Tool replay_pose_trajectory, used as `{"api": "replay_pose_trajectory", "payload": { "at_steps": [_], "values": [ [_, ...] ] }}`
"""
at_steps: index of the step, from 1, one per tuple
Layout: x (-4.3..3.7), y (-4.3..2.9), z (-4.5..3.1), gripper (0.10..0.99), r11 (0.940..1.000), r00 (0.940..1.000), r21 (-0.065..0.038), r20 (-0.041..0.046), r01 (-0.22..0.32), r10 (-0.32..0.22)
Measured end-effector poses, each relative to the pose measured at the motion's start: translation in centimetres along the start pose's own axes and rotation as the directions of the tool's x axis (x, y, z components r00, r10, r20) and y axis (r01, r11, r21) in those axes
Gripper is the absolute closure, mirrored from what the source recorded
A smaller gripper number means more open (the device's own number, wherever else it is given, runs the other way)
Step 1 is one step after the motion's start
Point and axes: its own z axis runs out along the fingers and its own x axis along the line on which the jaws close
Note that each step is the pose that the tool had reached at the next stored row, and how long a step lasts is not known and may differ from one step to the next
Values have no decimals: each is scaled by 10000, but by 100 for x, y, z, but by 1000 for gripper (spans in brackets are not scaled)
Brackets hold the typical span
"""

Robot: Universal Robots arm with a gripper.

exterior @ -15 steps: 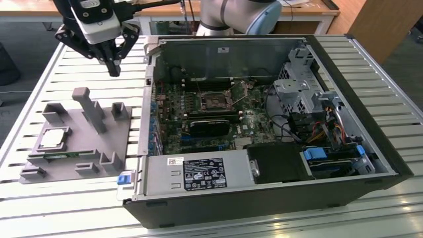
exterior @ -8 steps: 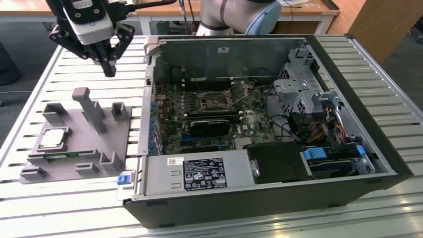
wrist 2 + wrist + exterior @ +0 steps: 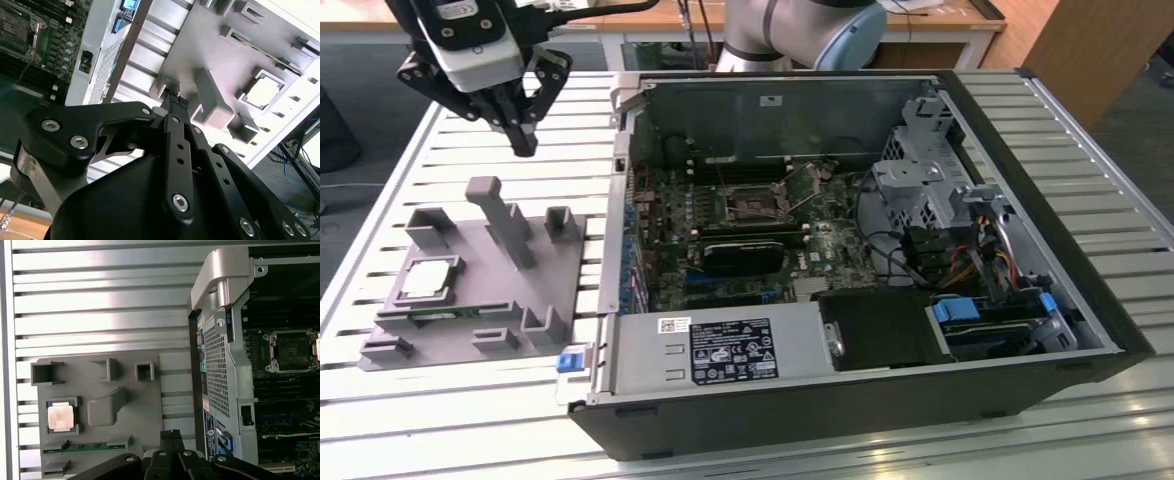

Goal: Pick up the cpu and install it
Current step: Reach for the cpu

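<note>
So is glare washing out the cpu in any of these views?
Second wrist view: the cpu top is blown out to near white, though its edges are readable. First wrist view: it is pale but distinct, and the table slats glare. Exterior view: it is bright with a clear outline.

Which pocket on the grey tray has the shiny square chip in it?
The square pocket beside the tall post, toward the exterior view's left. It holds the chip; the long one next to it holds a green stick.
</note>
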Motion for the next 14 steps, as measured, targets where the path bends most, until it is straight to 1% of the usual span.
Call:
{"api": "replay_pose_trajectory", "payload": {
  "at_steps": [14],
  "values": [
    [184,-14,7,980,10000,10000,0,-1,-1,1]
  ]
}}
